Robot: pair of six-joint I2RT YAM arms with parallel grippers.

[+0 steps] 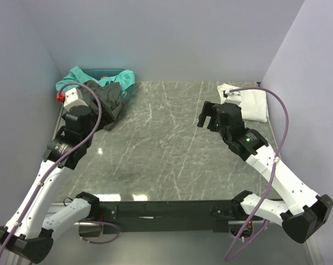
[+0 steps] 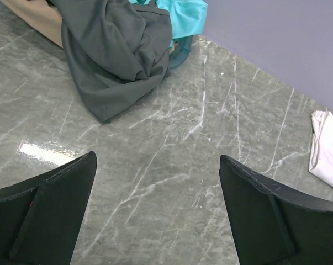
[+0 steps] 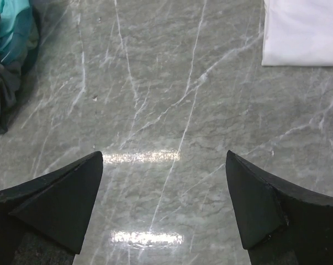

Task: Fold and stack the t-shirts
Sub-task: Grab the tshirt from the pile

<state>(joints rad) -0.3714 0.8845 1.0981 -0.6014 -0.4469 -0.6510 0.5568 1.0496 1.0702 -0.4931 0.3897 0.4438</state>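
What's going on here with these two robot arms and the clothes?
This robot is meant to fold and stack t-shirts. Neither arm holds anything now: the left gripper and right gripper hang open above the table. A dark grey shirt, a teal shirt and a tan shirt lie crumpled in the far left corner; a white shirt, seemingly folded, lies far right.

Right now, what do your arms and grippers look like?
The left arm and right arm have white links with black joints. A purple cable loops along each. There is a small red part near the left wrist and a green light on the right arm. The left gripper and right gripper each have two black, wedge-shaped fingers.
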